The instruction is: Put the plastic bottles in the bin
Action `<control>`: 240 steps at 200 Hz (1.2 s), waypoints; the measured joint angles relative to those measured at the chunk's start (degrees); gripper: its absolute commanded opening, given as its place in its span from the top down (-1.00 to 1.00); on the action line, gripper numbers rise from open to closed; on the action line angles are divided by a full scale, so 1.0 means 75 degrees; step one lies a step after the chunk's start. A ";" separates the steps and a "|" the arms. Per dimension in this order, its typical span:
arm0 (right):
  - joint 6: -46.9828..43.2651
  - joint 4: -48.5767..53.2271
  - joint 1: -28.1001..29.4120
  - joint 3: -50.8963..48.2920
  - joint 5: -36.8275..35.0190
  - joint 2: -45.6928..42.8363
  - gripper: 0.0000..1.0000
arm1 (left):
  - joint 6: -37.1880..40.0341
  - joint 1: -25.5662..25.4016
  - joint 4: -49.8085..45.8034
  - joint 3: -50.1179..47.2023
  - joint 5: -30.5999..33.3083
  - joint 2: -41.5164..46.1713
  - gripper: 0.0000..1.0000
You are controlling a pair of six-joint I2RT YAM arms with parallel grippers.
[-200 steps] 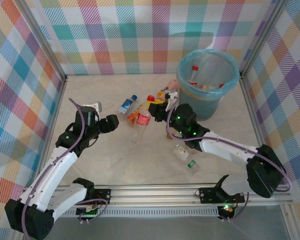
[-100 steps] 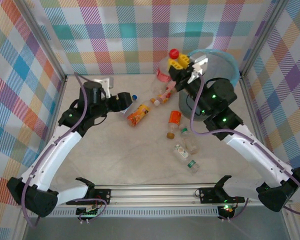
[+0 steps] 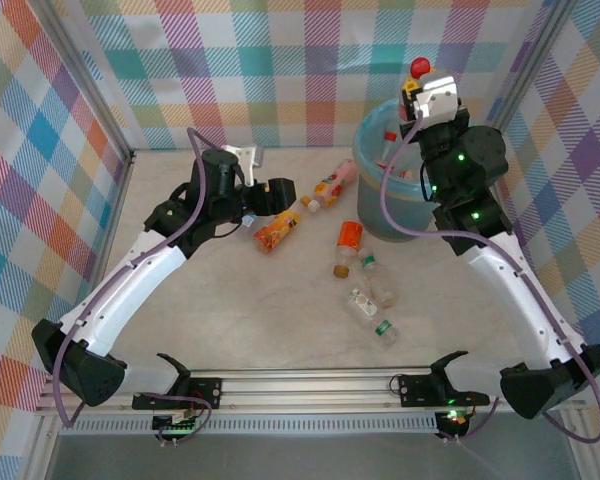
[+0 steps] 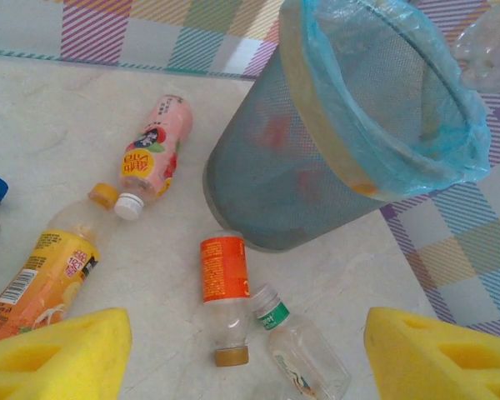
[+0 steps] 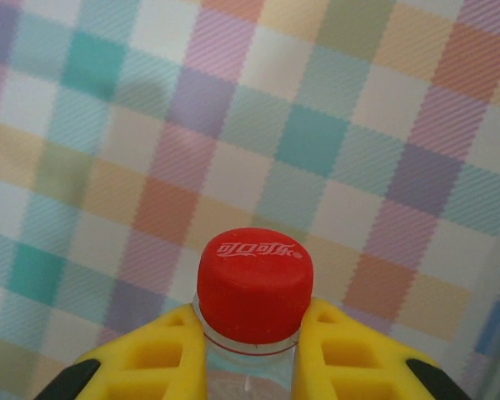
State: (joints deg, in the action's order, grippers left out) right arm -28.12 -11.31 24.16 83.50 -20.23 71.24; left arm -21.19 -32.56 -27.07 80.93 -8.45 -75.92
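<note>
Bottle (image 5: 252, 279), red-capped, over bin (image 3: 388, 212): light, crushable, we judge; right gripper (image 5: 250, 335) pinches its neck, left gripper (image 4: 248, 357) spread, empty.

Red-capped bottle (image 5: 252, 283) body cut off at bottom edge.

Beige marbled tabletop (image 3: 250, 310) w/ plaid walls (image 3: 280, 70), alu. rail (image 3: 310, 380) in front.

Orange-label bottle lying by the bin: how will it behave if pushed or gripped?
Orange-label bottle lies on its side on the smooth table: will probably roll if nudged. Looks empty, clear below the label: likely light, walls may buckle. Green-capped bottle right beside it could get shoved too.
</note>
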 measured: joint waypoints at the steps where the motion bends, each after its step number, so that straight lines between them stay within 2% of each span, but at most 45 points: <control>1: -0.0020 0.0017 -0.0023 -0.0003 -0.0012 0.0020 0.59 | 0.0003 0.0000 0.0000 0.0000 0.0003 0.0000 -0.48; 43: -0.0373 0.0495 -0.0472 -0.0201 -0.0373 0.0405 0.54 | 0.0003 -0.0006 0.0026 -0.0070 0.0082 0.0000 -0.48; 120: -0.0318 0.0874 -0.0638 -0.0965 -0.0723 0.0574 0.41 | -0.0003 -0.0006 0.0093 -0.0592 0.0175 -0.0117 -0.49; 147: -0.0195 0.0901 -0.0772 -0.1224 -0.0839 0.0664 0.21 | -0.0003 -0.0006 0.0114 -0.0624 0.0219 -0.0233 -0.50; 162: -0.0111 0.0918 -0.0836 -0.1311 -0.0886 0.0720 0.00 | -0.0003 -0.0006 0.0117 -0.0624 0.0221 -0.0277 -0.51; 177: -0.0006 0.0953 -0.0877 -0.1323 -0.0953 0.0793 -0.11 | -0.0003 -0.0006 0.0117 -0.0627 0.0224 -0.0300 -0.52; 240: 0.0143 0.0956 -0.0877 -0.1329 -0.0991 0.0810 -0.16 | -0.0006 -0.0006 0.0122 -0.0632 0.0280 -0.0315 -0.53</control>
State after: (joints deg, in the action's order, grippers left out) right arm -27.05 -4.14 17.58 73.54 -27.66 77.32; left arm -21.23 -32.60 -26.15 76.18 -6.35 -78.28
